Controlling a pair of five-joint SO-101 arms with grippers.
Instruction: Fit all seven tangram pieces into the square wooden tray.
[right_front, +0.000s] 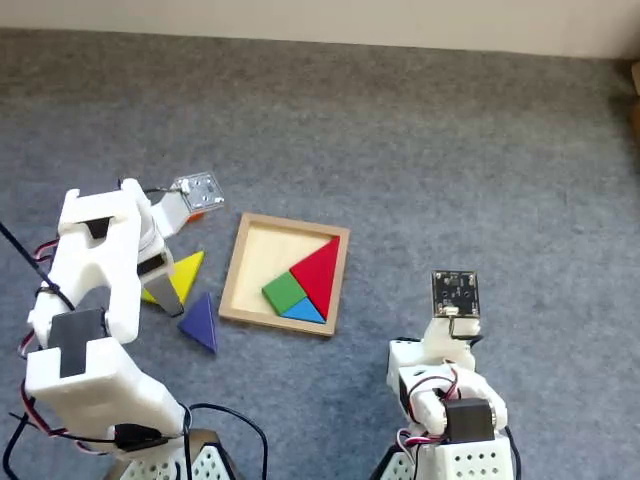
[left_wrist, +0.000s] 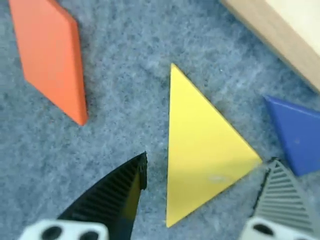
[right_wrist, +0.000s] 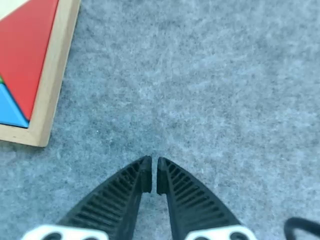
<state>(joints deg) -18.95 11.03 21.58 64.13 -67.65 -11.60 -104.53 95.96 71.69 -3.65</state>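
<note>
Grey carpet covers the whole work surface, and the square wooden tray sits on it at the middle, between your two arms. Three pieces already lie flat in the tray's right half: the red triangle, the green square and the light blue triangle at the near edge. Its left half is bare wood.

Loose pieces lie on the carpet to the left of the tray. The yellow triangle is flat and just beside the dark blue triangle, which sits a little nearer to you. The orange parallelogram lies farther off, apart from both.

Your left gripper hangs low over the yellow triangle with its jaws wide apart, one tip on each side of the piece and nothing between them gripped. Your right gripper is parked over bare carpet to the right of the tray, jaws drawn together with only a sliver of gap, holding nothing.

By my reading, the step in hand is picking up the yellow triangle. Next you need to drop straight down and close across two of its edges. Mind the pale tip, which is close to the dark blue triangle and could nudge it. Then lift, carry right and turn the piece to match the empty wood.
</note>
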